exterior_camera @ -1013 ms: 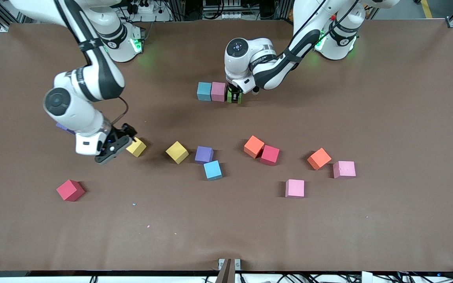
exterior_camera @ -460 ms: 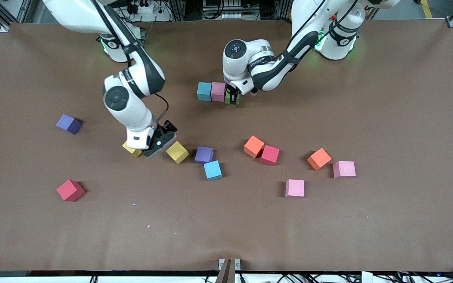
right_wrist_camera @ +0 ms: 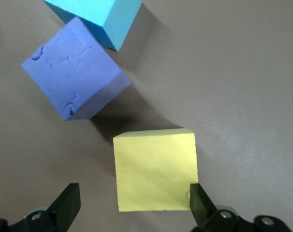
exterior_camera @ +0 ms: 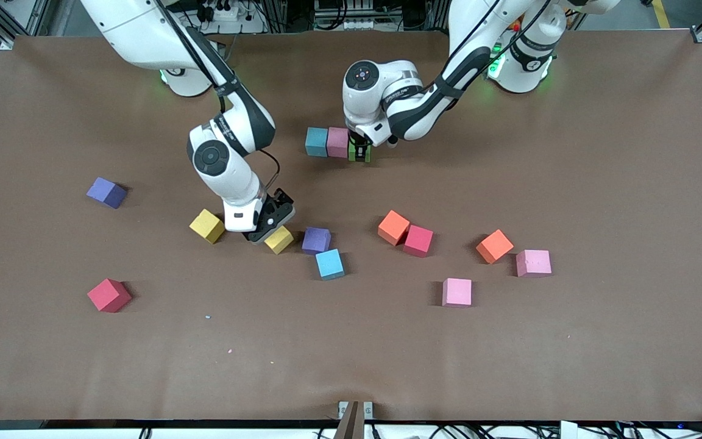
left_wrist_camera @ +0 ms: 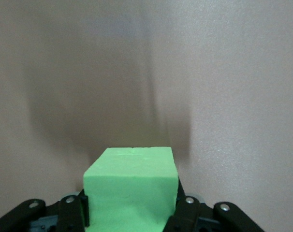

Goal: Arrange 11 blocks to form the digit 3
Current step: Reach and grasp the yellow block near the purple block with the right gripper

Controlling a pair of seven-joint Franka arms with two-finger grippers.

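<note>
- Two blocks already sit side by side as the start of the digit 3: a teal block [exterior_camera: 316, 141] and a pink block [exterior_camera: 338, 142], touching each other.
- Clamped in the left gripper [exterior_camera: 360, 151] is a green block [left_wrist_camera: 132, 191], held by two opposite side faces and low at the table right beside that pink block.
- Matte foam like this should be light and slightly squashy, with little slip; flat opposite faces are the place to pinch, square on and gently.
- Spread wide, the right gripper [right_wrist_camera: 132, 205] hangs over a yellow block [right_wrist_camera: 155, 169], one finger [right_wrist_camera: 66, 203] clear of it, the other at its edge. A purple block [right_wrist_camera: 71, 79] lies just past it, with a light blue block [right_wrist_camera: 95, 17] next to that.
- Since a second ago, the right gripper has crossed from a second yellow block [exterior_camera: 207, 225] to this one, and the left gripper has eased the green cube closer to the row.
- Loose cubes elsewhere look unmoved.
</note>
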